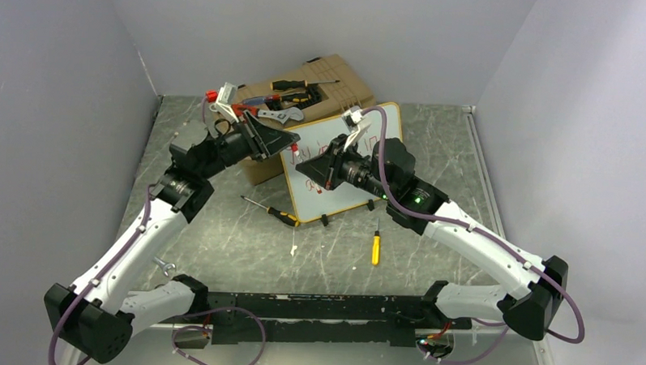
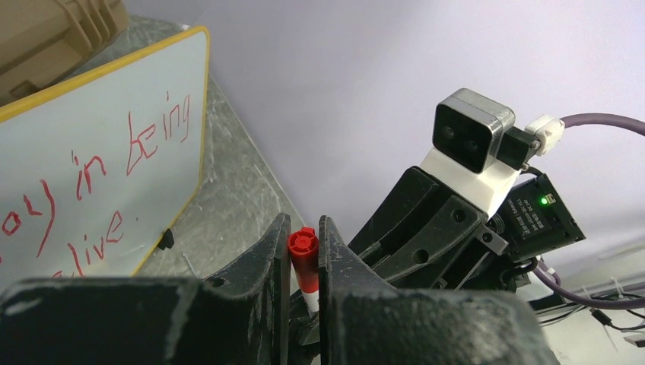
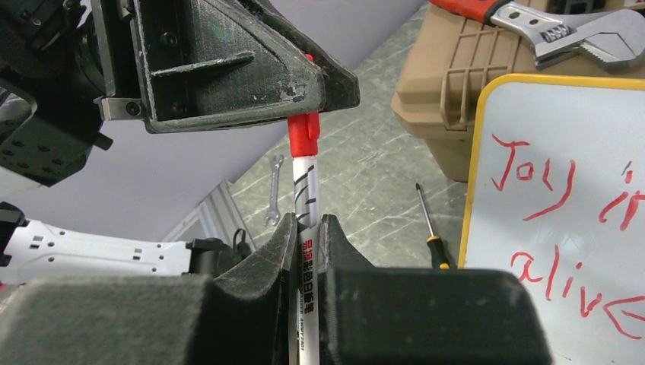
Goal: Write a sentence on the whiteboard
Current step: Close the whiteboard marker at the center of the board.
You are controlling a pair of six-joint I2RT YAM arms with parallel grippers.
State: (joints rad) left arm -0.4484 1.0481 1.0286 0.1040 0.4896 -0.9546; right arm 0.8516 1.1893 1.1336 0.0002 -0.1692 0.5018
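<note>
A: What does the left gripper (image 2: 303, 234) hold?
B: Its fingers pinch the red cap (image 2: 302, 245) – the right gripper (image 3: 306, 228) is closed tight on the marker (image 3: 305, 182).
A: And the whiteboard (image 3: 563, 114)?
B: It stands just before the tan toolbox (image 1: 340, 77) – the sentence (image 3: 555, 182) reads "Joy in being alive".

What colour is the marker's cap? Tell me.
Red; the marker cap tops the white marker, clearest in the right wrist view.
</note>
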